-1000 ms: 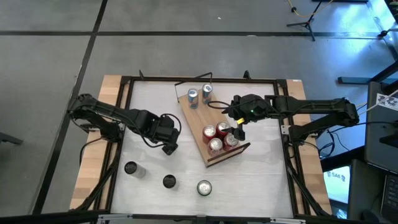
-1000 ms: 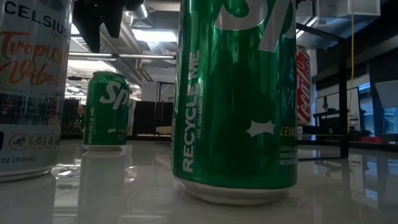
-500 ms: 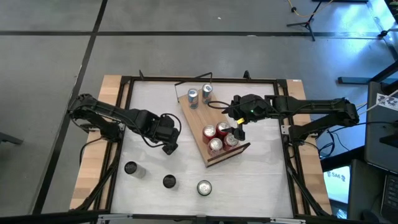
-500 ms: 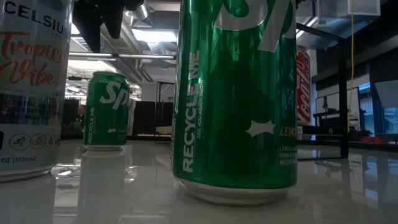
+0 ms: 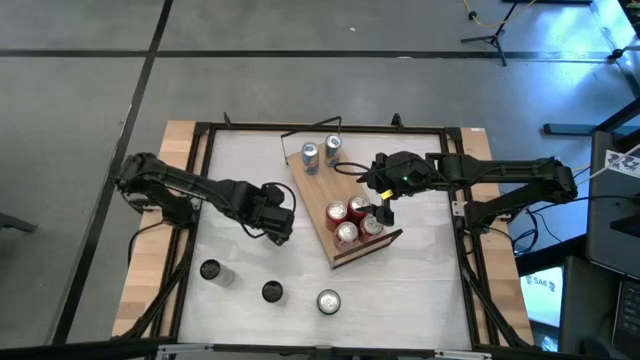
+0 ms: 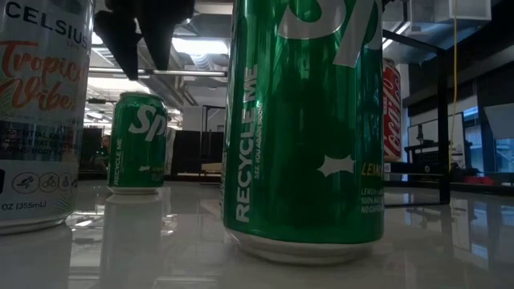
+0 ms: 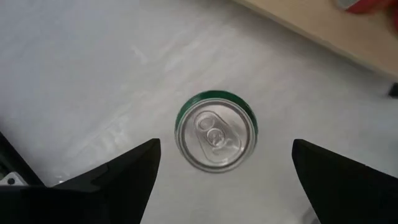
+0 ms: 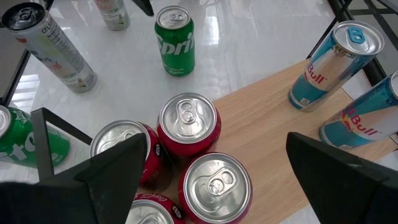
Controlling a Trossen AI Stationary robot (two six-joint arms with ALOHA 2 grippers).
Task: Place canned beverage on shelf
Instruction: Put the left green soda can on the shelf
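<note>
Left gripper [image 5: 280, 222] hangs over the white table [image 5: 240, 180] with its two dark fingers [image 7: 118, 180] spread wide and nothing between them; its wrist view looks straight down on a green can [image 7: 216, 131] standing upright on the table, the can's silver lid centred in the gap and touching neither finger. In the high view this gripper covers that can, just beside the long edge of the shelf [image 5: 318, 195].

Right gripper [image 5: 385, 205] hovers above the shelf, fingers [image 8: 118, 171] likewise wide apart and empty. Beneath it, in its wrist view, stand the red cans [image 8: 188, 124], clustered and touching one another on the light wood at the dark-rimmed end. Farther along the board, by the thin black wire frame, stand two blue-and-silver cans [image 8: 333, 65], upright and side by side; from above they show as two silver lids [image 5: 320, 153].

Nearest the low camera, a large green can [image 6: 305, 120] fills the middle of the picture, with a white can [image 6: 40, 112] at the left edge and a second green can [image 6: 138, 144] beyond; a dark gripper hangs at the top, above that farther can. From above, three loose cans stand along the near edge of the table: one pale-sided [image 5: 212, 271], one dark-topped [image 5: 272, 292], one silver-topped [image 5: 328, 301], all well apart from the shelf.
</note>
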